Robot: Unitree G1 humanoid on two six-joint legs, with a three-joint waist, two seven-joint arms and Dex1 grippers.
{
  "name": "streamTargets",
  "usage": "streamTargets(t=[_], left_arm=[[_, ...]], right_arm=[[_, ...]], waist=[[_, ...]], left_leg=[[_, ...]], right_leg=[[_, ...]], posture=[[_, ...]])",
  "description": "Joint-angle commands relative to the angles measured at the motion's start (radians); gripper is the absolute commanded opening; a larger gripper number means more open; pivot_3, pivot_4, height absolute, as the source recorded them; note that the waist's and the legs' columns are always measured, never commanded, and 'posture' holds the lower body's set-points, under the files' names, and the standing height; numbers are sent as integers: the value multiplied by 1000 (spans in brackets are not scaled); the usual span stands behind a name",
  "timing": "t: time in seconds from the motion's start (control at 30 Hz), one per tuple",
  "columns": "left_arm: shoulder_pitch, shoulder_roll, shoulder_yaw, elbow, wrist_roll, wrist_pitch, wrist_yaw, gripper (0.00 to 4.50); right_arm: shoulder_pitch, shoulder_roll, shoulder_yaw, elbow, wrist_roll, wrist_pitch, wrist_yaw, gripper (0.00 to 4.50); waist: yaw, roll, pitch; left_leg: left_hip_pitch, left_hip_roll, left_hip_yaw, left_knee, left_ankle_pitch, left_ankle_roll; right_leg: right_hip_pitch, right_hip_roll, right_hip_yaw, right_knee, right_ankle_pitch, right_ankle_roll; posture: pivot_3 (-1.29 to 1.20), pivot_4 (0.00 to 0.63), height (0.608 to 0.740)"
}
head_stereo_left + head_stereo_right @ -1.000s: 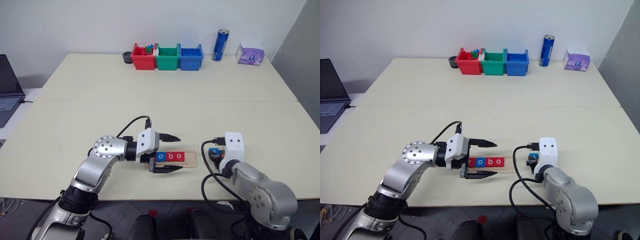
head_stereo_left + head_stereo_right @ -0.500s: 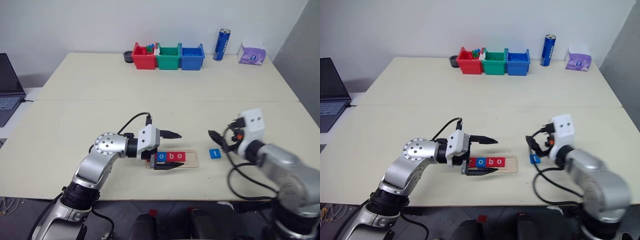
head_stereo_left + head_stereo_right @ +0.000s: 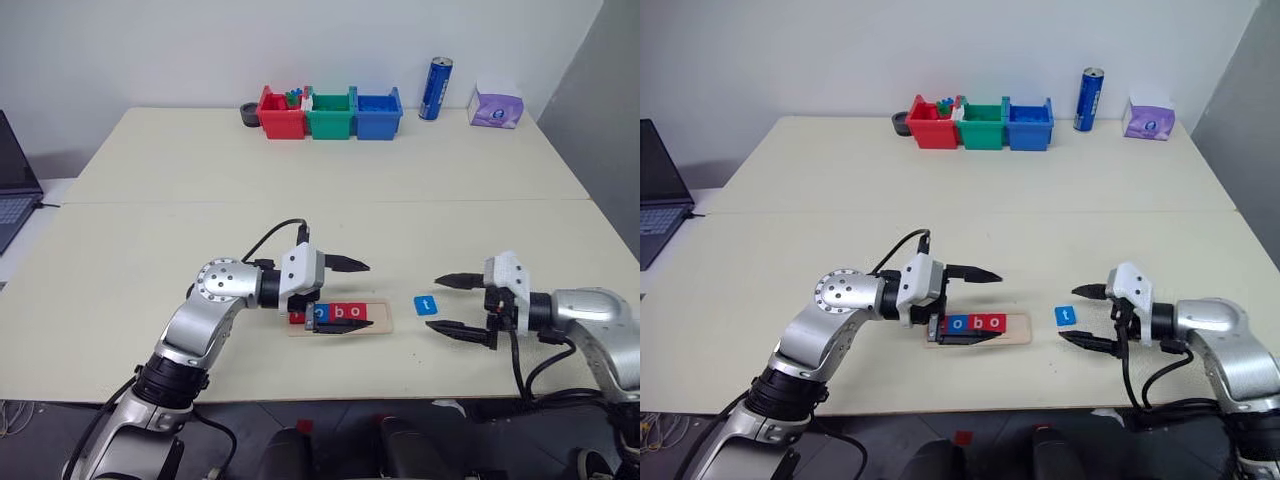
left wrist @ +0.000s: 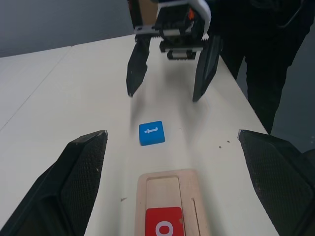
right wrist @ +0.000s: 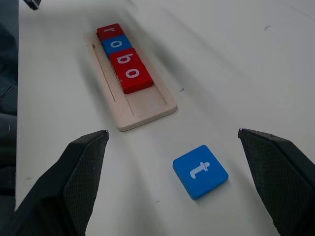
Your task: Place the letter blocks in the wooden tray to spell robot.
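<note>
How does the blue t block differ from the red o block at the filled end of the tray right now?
The blue t block lies loose on the table, off the open end of the wooden tray; the red o block sits in the tray, last in the row r, o, b, o. The t block lies skewed to the tray's line; the o block sits square in the row. Both are flat square tiles with a white letter, face up.
</note>
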Motion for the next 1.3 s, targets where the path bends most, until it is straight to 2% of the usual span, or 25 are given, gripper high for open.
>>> streamTargets(t=[0.03,0.3,0.53,0.67,0.7,0.87,1.07,1.3], left_arm=[[-8,4,0,-26,-11,-11,-9,4500],[-5,15,2,-35,-6,-11,-10,4500],[-14,11,-2,-40,-6,-5,-5,4500],[-14,13,-2,-37,-4,-9,-7,4500],[-13,13,-1,-38,-5,-9,-7,4500],[-11,12,-2,-37,-5,-12,-9,4500],[-1,34,15,-28,-15,-29,-34,4500],[39,136,90,47,-35,-82,-110,4500]], right_arm=[[-64,16,52,127,-55,-147,46,4477],[-140,37,119,349,-102,-278,112,4477],[-175,39,124,431,-111,-302,137,4477],[-188,44,125,457,-116,-310,140,3612],[-189,44,125,455,-115,-308,139,3140],[-181,38,120,439,-110,-303,140,1505],[-180,46,117,312,-78,-242,122,1468],[-223,124,149,113,-22,-65,76,1468]], waist=[[2,0,0],[6,0,0],[6,0,0],[6,0,0],[6,0,0],[6,0,0],[6,0,0],[2,0,0]], left_leg=[[0,0,0,0,0,0],[-1,0,0,0,0,0],[-1,0,0,0,0,0],[-1,0,0,0,0,0],[-1,0,0,0,0,0],[-1,0,0,1,0,0],[-1,0,0,1,0,0],[0,1,-1,0,0,0]], right_leg=[[0,0,0,0,0,0],[0,-2,0,0,0,0],[0,-2,1,1,0,0],[0,-2,0,1,0,0],[0,-2,0,1,0,0],[0,-3,1,1,0,0],[0,-3,1,1,0,0],[0,-2,0,2,0,-1]], posture=[[0,150,740],[0,150,740],[0,150,740],[0,150,740],[0,150,740],[0,150,740],[0,150,740],[0,150,740]])
